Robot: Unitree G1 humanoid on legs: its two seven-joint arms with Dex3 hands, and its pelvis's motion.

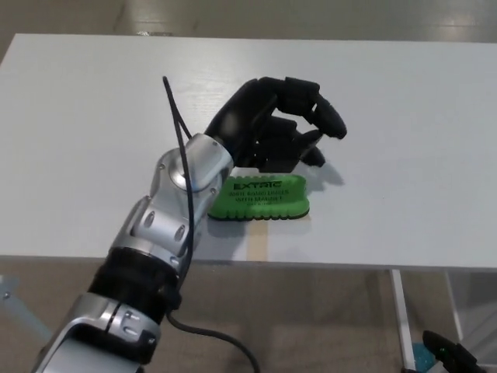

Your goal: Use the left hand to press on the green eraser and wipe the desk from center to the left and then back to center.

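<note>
Left arm: enters from the lower left, silver forearm angled up across the desk (404,101) edge, a black cable looping over the wrist.
Left hand (276,132): black, poised over the far edge of the eraser (260,197), palm down, fingers (326,116) curled downward and close together.
Grip: nothing held; whether the hand touches the eraser cannot be told.
Eraser: green, black lettering on top, flat on the white desk near the front edge, about centre.
Hidden: the eraser's far left corner lies behind the wrist.
Right hand: black fingertips at the bottom right corner, cut off.
</note>
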